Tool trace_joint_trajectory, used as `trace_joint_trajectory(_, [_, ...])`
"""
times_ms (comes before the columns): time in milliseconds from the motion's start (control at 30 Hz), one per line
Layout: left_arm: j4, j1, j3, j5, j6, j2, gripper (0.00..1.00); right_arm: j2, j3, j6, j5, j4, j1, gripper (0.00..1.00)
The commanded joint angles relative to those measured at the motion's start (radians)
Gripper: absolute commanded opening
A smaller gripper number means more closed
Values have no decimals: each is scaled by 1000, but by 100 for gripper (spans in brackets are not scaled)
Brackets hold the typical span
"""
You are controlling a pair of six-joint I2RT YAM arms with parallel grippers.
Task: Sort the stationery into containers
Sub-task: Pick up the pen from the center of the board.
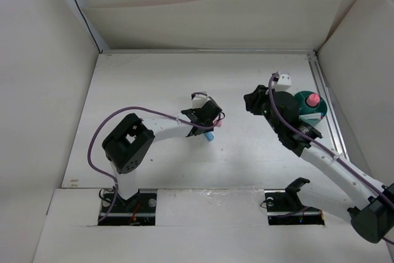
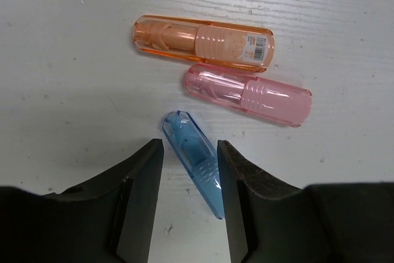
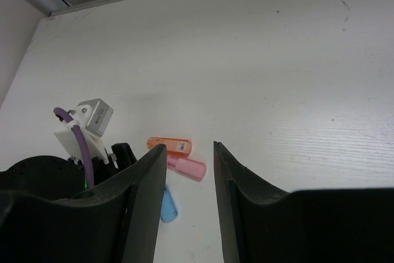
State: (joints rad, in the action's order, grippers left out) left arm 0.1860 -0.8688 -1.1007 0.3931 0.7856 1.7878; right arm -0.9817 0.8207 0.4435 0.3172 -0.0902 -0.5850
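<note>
Currently the left claw [image 2: 189,147] is lowered close to the white surface [image 1: 154,84] with its jaws apart. The light blue capsule [image 2: 192,158] lies flat on the surface in the gap between them. In the left wrist view the capsule runs at a slant, and its nearer end sits against or just beside one finger [image 2: 237,177]; contact cannot be confirmed. The other finger is apart from the capsule.

Positions below are referenced to the light blue capsule:
- The pink piece [image 2: 249,93] lies flat just beyond the capsule's far end, near it but not touching.
- The orange piece [image 2: 203,39] lies beyond the pink piece, almost parallel to it; whether the two pieces touch cannot be determined. A barcode label shows at one end of the orange piece.
- The round teal organizer [image 1: 304,100] stands well apart from the capsule, on the right arm's side of the surface. A pink-tipped item [image 1: 313,99] stands upright in it; the compartment cannot be determined.
- The right claw [image 3: 189,147] hangs between the capsule and the organizer, pointed toward the capsule. Its jaws are apart with nothing between them.
</note>
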Motion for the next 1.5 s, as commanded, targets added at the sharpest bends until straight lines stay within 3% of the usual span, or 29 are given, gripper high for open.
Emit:
trace_joint_trajectory(0, [32,-2,-42,58,-2,15,38,6,15,-6,-4,43,-10,42])
trace_joint_trajectory(700, [7,-2,-54,85,-11,76,37,34,15,-15,-23,43,-19,42])
trace_joint_trajectory(867, [-2,-2,-54,95,-11,85,31,34,15,-15,-23,43,-19,42])
trace_joint_trajectory(1067, [-2,-2,-45,95,-11,85,36,34,6,-15,-23,43,-19,42])
trace_joint_trajectory(1467, [-11,-12,-4,113,-11,47,9,34,6,-15,-23,43,-19,42])
